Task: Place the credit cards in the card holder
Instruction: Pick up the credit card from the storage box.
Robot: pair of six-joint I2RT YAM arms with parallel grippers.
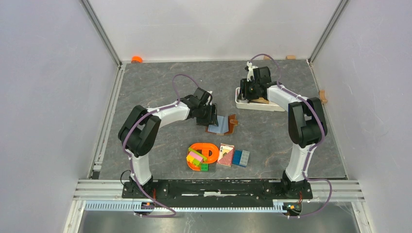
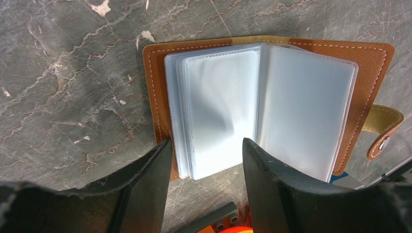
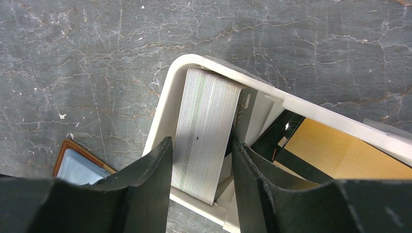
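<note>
1. The credit cards (image 3: pixel 206 121) stand on edge as a pale stack in the white tray (image 3: pixel 163 104), their long axis pointing straight away from the right gripper (image 3: pixel 201 141).
2. Its fingers flank the stack; I can't tell whether they pinch it.
3. The card holder (image 2: pixel 262 104) lies open under the spread left gripper (image 2: pixel 207 143).

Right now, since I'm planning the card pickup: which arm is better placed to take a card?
Right. The right hand straddles the stack of credit cards standing in the white tray; the left hand sits over the open card holder, away from the tray.

Stitched brown leather-look card holder (image 2: pixel 373 59) holds glossy clear plastic sleeves (image 2: pixel 218 107) on matt veined table (image 2: pixel 73 73).
</note>
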